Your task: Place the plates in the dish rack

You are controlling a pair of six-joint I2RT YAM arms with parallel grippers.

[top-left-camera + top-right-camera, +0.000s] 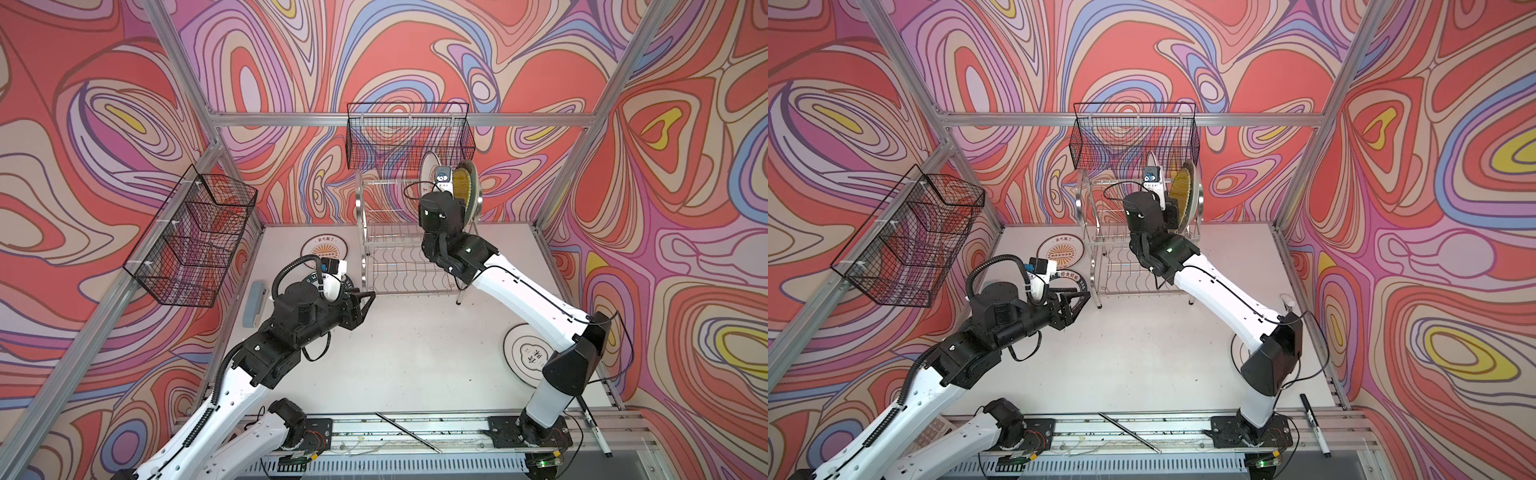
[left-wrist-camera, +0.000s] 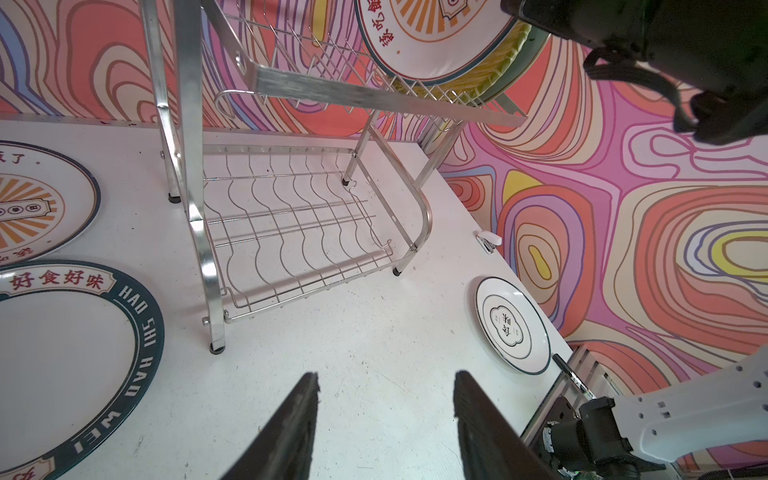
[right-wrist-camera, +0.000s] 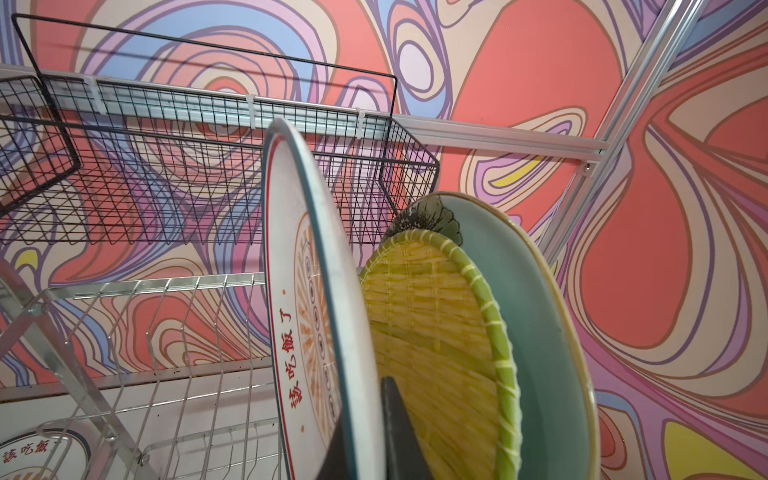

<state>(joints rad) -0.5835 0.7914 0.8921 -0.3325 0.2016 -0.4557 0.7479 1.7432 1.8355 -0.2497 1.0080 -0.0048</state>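
The orange-sunburst plate point(image 3: 307, 291), judged stiff, slick and breakable, is stood on edge in the upper tier of the dish rack point(image 1: 360, 208) and pinched at its rim by the closed right gripper point(image 3: 365, 415), while the left gripper point(image 2: 385, 376) is held half-spread and empty near that rack.

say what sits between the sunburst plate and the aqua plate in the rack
The yellow woven-look plate stands on edge between them; the right wrist view shows it best.
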